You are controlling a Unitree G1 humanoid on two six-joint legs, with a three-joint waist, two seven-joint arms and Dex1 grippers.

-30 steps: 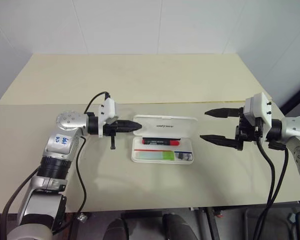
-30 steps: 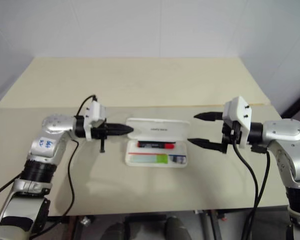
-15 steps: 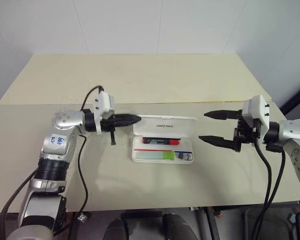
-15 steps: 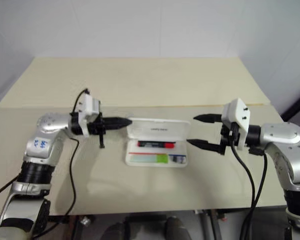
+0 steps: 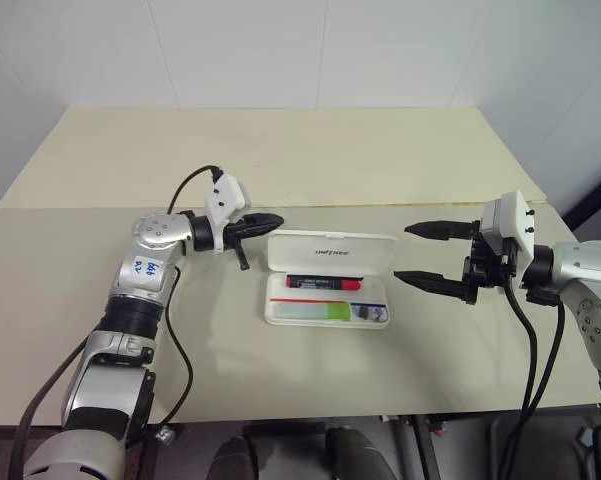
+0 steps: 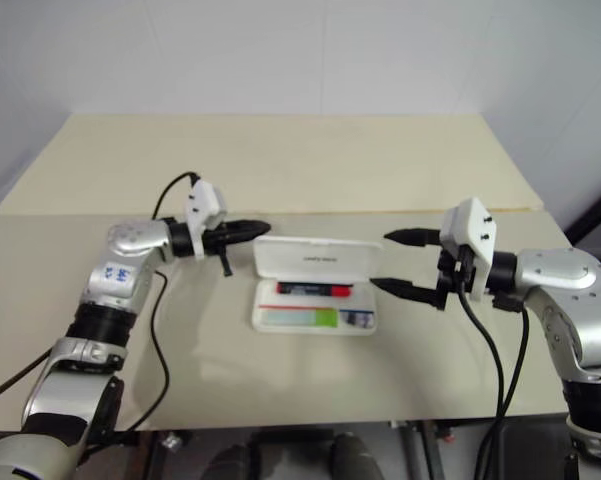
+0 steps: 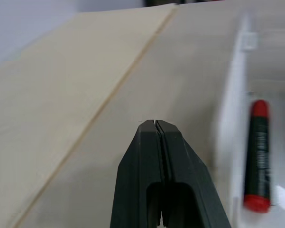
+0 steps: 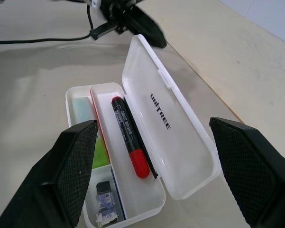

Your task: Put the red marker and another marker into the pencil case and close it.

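- The pencil case (image 5: 327, 278) lies open mid-table, with its lid (image 5: 332, 250) swung back toward 12 o'clock and tilted up.
- Both pens are already inside. The red marker (image 8: 129, 142) lies along the tray's far compartment just beside the hinge, and the green highlighter (image 5: 318, 311) lies in the near one. A small grey block (image 8: 104, 192) sits in the corner at 4 o'clock of the tray.
- What seems left is the closing.
- The left gripper (image 5: 271, 220) has its jaws pressed together and holds nothing. It sits level at about 10 o'clock of the case, its tip just off the lid's far left corner.
- To close the case well, I would bring that tip behind the lid's far edge. From there it can sweep toward 6 o'clock so the lid folds over the tray.
- Push near the lid's middle rather than the corner, or the light case may spin or slide on the table.
- The right gripper (image 5: 427, 254) hangs at 3 o'clock of the case, jaws spread wide and empty. It could steady the tray's right end, then press the lid's front edge down until it snaps shut.
- Check that the marker lies flat first, because a raised end would stop the lid.
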